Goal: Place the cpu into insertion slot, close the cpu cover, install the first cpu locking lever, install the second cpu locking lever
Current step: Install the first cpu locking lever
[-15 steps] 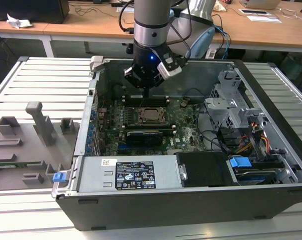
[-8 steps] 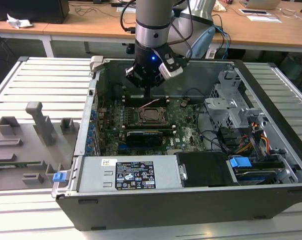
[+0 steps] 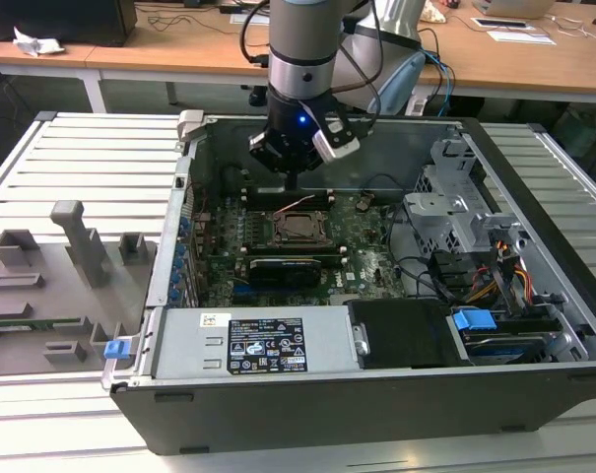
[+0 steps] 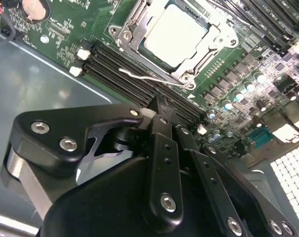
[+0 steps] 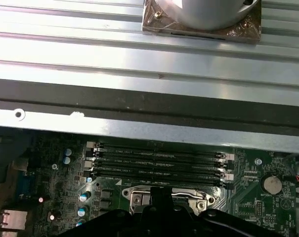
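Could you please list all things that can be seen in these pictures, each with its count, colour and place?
computer case: one, dark grey, open, lying on the slatted metal table.
green circuit board: one, inside the case.
cpu: one, pale silvery, seated in the insertion slot at the board's middle.
cpu cover: one, silvery frame, lying around the cpu.
locking levers: two thin silvery wires seen beside the socket, along the memory slots.
memory slots: eight, long and black, beside the socket.
long black card: one, on the board below the socket in the exterior view.
grey fixture: one, on the table at the exterior view's left.
gripper: one, black, fingertips together, above the memory slots near one lever.
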Robot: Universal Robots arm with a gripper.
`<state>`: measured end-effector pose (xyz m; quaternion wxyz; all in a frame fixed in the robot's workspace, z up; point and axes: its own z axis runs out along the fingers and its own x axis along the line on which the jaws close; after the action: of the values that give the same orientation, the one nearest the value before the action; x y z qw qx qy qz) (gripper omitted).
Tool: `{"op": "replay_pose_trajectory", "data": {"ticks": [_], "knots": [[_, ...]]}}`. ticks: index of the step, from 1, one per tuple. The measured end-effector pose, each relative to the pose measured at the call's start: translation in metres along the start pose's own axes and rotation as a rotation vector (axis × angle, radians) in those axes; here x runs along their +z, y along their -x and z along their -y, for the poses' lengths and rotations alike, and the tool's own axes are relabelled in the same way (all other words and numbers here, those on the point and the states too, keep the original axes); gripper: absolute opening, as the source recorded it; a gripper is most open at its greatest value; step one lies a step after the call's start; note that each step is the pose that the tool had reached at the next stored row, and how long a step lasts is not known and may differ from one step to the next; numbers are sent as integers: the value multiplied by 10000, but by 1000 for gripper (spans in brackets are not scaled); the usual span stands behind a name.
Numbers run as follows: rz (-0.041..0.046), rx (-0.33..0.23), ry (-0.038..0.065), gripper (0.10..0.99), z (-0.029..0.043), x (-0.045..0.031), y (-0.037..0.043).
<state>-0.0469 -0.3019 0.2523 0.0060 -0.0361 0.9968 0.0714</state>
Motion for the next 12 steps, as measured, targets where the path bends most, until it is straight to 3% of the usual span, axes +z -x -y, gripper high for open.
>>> {"op": "replay_pose_trajectory", "data": {"ticks": [9, 12], "knots": [[4, 5, 3, 106, 5, 39, 0], [2, 5, -2, 106, 13, 85, 11]]}}
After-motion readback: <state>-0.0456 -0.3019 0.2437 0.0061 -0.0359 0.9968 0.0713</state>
